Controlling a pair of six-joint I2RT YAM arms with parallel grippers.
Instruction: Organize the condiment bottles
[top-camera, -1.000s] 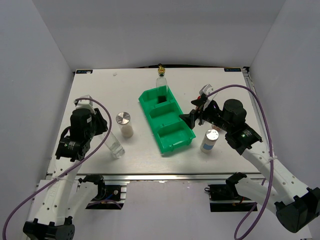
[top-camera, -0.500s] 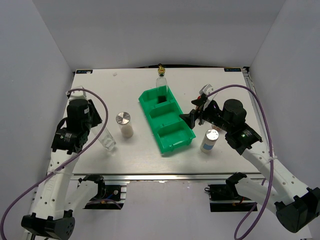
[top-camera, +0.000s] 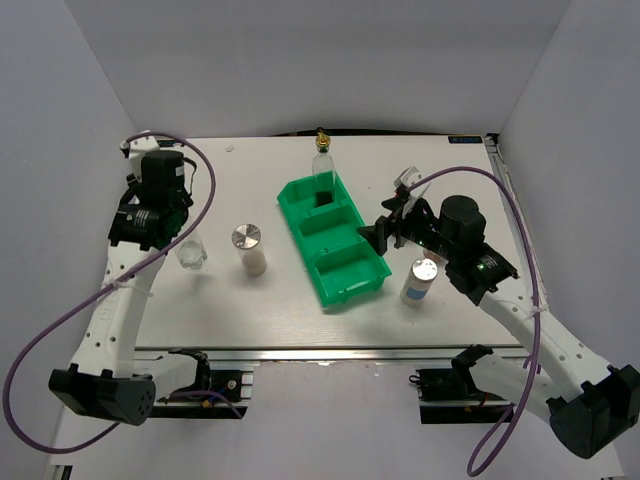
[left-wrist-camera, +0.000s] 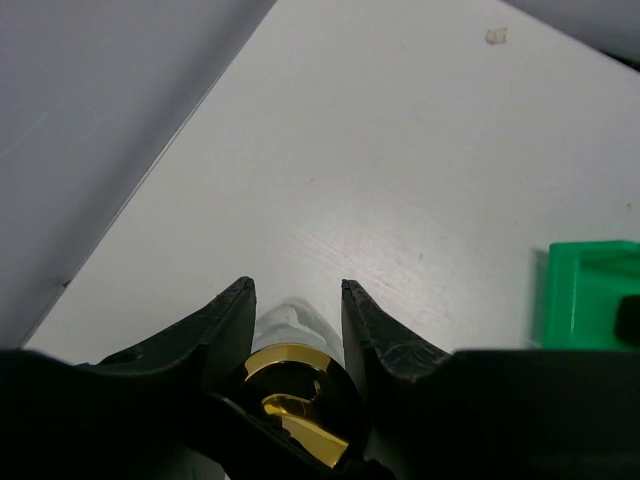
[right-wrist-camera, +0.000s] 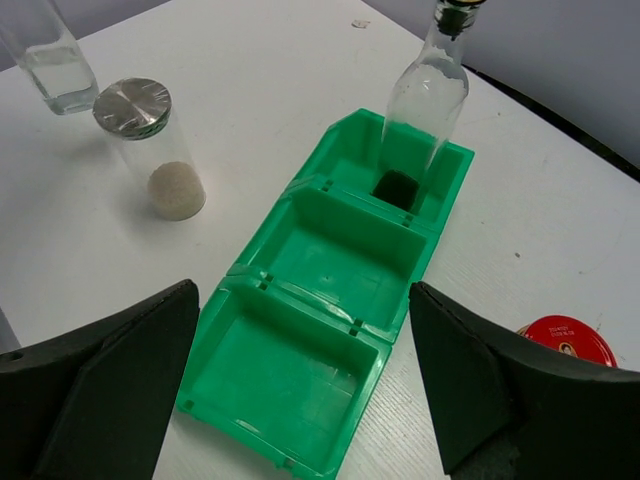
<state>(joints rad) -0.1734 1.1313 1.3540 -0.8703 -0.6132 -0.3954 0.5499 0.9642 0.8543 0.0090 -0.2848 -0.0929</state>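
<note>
On white table (top-camera: 260, 300), grey walls (top-camera: 300, 60) around: left hand (left-wrist-camera: 295, 290) tight on gold-capped bottle (left-wrist-camera: 296, 378), right hand (right-wrist-camera: 302, 290) spread.

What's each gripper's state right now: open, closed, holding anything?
Left gripper: closed on a clear gold-capped bottle.
Right gripper: open, holding nothing.

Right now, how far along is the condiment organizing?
Done: one gold-capped bottle stands in the far compartment of the green tray. In hand: the left end effector grips a second bottle. Left: a silver-lidded shaker, another shaker and the red-lidded jar sit outside the tray; the right end effector is open.
</note>
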